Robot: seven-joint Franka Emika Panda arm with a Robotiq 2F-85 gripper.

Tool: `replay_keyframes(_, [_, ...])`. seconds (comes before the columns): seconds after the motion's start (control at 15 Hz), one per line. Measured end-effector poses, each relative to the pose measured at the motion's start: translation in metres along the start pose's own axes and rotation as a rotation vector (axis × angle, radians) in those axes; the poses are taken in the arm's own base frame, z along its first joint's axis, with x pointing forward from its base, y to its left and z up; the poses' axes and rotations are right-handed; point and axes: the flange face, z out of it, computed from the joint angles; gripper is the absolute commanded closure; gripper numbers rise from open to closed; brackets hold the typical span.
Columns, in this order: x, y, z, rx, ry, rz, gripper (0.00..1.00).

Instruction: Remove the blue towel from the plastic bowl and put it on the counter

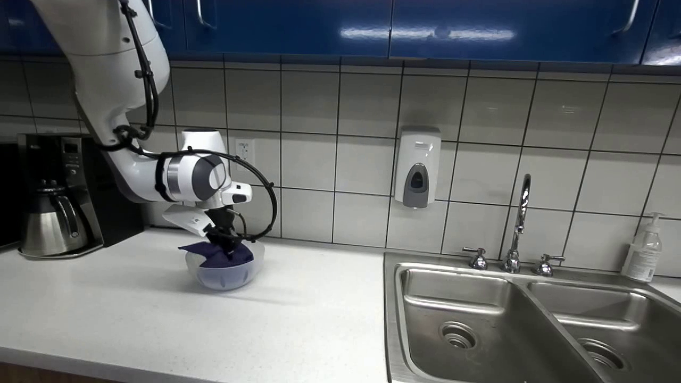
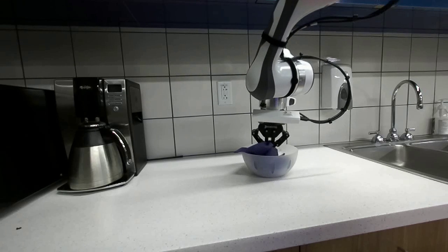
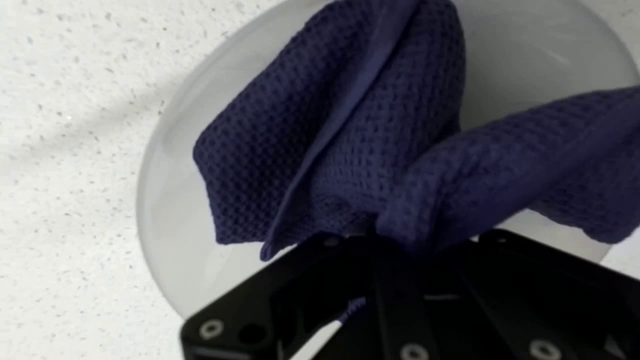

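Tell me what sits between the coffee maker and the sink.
The plastic bowl, with the blue towel mostly in it and the gripper closed on the towel. Both exterior views show the bowl between the coffee maker and the sink.

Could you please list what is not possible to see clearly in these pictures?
Wrist view: the towel hides much of the bottom of the bowl.
Wrist view: towel folds and blur hide the tips of the claw, so how much it pinches is unclear.
In an exterior view: print on the pump bottle is too small to read.
In both exterior views: the top edge cuts off the arm; base not shown.
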Motion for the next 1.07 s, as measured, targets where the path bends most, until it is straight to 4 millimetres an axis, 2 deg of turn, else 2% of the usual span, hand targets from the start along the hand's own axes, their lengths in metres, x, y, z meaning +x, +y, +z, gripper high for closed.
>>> replay_keyframes(0.6, [-0.023, 0.009, -0.105, 0.027, 0.12, -0.113, 0.98])
replay_keyframes(0.8, [-0.033, 0.021, -0.137, 0.03, 0.16, -0.135, 0.98])
replay_keyframes(1.07, [-0.043, 0.047, -0.181, 0.024, 0.205, -0.113, 0.98])
